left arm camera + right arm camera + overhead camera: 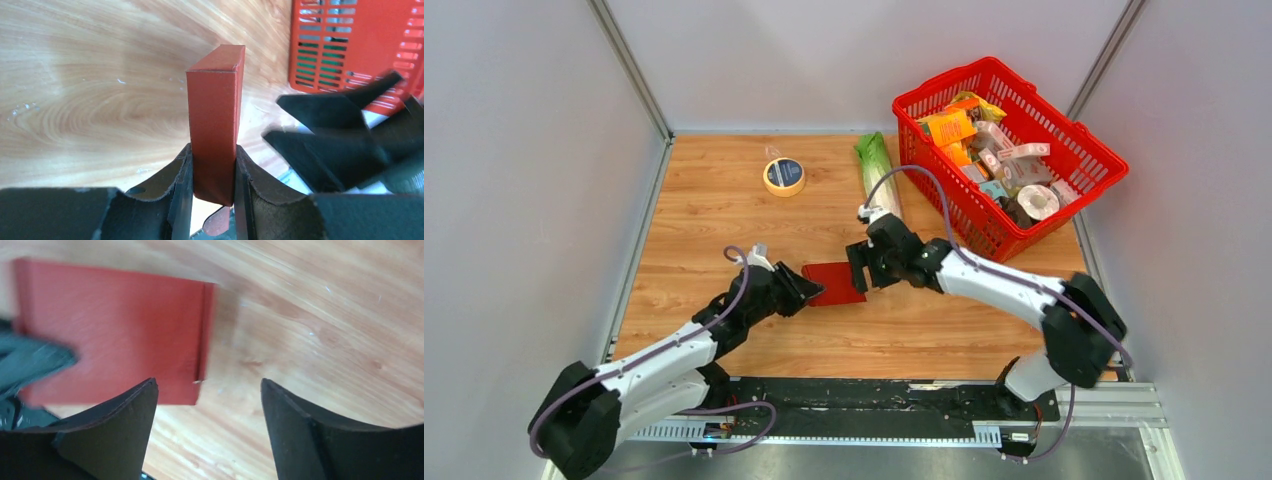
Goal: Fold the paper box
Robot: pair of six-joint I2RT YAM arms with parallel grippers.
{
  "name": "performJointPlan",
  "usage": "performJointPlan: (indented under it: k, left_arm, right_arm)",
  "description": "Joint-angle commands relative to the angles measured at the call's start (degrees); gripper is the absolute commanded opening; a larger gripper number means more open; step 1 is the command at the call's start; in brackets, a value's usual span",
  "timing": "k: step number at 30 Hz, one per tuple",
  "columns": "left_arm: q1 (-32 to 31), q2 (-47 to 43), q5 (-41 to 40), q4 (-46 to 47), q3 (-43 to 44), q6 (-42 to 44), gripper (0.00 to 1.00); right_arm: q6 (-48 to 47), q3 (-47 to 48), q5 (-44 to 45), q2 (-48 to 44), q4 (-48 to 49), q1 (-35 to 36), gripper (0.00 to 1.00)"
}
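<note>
The paper box (834,283) is a dark-red flat block held above the wooden table between the two arms. My left gripper (809,290) is shut on its near end. In the left wrist view the paper box (214,110) stands edge-on between both pads (182,175), and a small flap shows below it. My right gripper (856,272) is at the box's right edge with its jaws wide apart and nothing between them. In the right wrist view the paper box (110,330) lies up and left of the right gripper (207,382), apart from its fingers. The right gripper (340,135) shows blurred beside the box.
A red mesh basket (1009,150) full of packaged goods stands at the back right. A green leafy vegetable (879,170) lies just behind the right gripper. A tape roll (784,176) sits at the back centre-left. Grey walls enclose the table.
</note>
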Motion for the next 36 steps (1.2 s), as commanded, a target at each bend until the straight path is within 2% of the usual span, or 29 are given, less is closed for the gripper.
performJointPlan:
  k: [1,2,3,4,6,7,10,14,18,22,27,30,32,36]
  left_arm:
    - [3.9,-8.3,10.7,-21.4,6.2,1.6,0.28]
    - [4.9,-9.7,11.8,-23.7,6.7,0.9,0.28]
    - [6.5,-12.7,13.1,-25.1,6.8,0.1,0.27]
    - [7.2,-14.1,15.8,-25.8,6.4,-2.6,0.27]
    - [8.9,-17.7,18.8,-25.8,4.4,-6.2,0.27]
    - [9.3,-18.6,22.0,-24.4,3.5,-10.3,0.27]
    - [9.5,-21.2,27.6,-19.2,-0.7,-17.1,0.22]
    - [9.5,-25.2,29.3,-22.3,-1.4,-18.7,0.21]
    - [9.5,-31.5,28.3,-25.0,-1.7,-21.2,0.22]
    - [9.5,-33.4,28.3,-27.7,-1.9,-22.2,0.22]
    - [9.5,-33.2,28.8,-28.8,-1.5,-22.2,0.22]
    - [9.5,-33.2,28.4,-28.9,-1.3,-22.4,0.23]
    - [9.5,-33.2,28.2,-28.6,-1.2,-22.4,0.24]
    - [9.5,-33.3,27.4,-28.0,-1.5,-21.7,0.32]
  right_arm:
    - [-14.3,-3.0,19.6,-15.4,2.4,15.6,0.82]
    - [-16.9,-8.1,20.9,-18.0,5.8,18.7,0.83]
    - [-20.5,-10.6,21.0,-20.0,13.6,21.6,0.84]
    - [-26.1,-13.2,21.2,-23.2,17.0,26.7,0.84]
    - [-30.6,-18.3,26.2,-24.9,26.5,31.1,0.85]
    - [-35.0,-19.0,27.6,-24.4,28.5,33.9,0.85]
    - [-39.5,-16.3,31.1,-21.1,28.9,36.9,0.85]
    - [-47.6,-12.2,38.0,-12.8,29.9,40.1,0.84]
    - [-53.1,-11.5,42.2,-8.0,34.4,42.7,0.82]
    - [-56.8,-12.2,45.8,-4.7,39.6,44.1,0.78]
    - [-64.7,-15.0,55.7,-1.8,53.2,46.0,0.67]
    - [-65.8,-16.4,59.3,-1.1,58.2,47.0,0.59]
    - [-65.4,-17.1,60.0,-1.0,59.8,47.6,0.52]
    - [-63.3,-17.5,59.8,-1.0,59.5,48.0,0.46]
